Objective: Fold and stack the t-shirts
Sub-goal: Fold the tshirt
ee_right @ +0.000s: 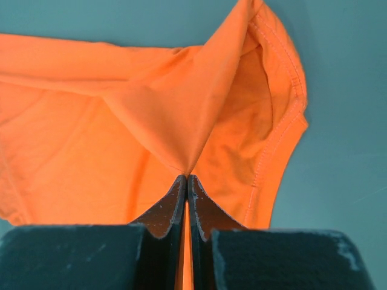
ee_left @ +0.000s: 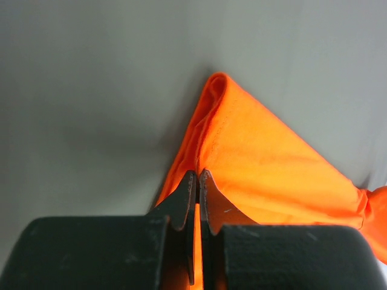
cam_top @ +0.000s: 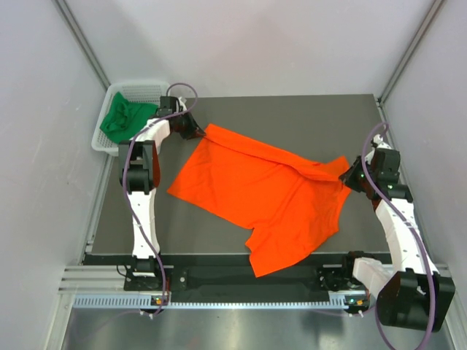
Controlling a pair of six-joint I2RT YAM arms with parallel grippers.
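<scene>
Left gripper (cam_top: 193,127) pinches one corner of the orange t-shirt (cam_top: 263,197); right gripper (cam_top: 350,175) pinches its opposite edge, cloth spanning between them; green t-shirt (cam_top: 125,119) sits in the basket (cam_top: 101,138) beside the left gripper.

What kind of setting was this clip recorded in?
Probably a lab robot cell, not a home: plain white wall panels enclose a dark table, with a slotted metal rail along its near edge.
</scene>
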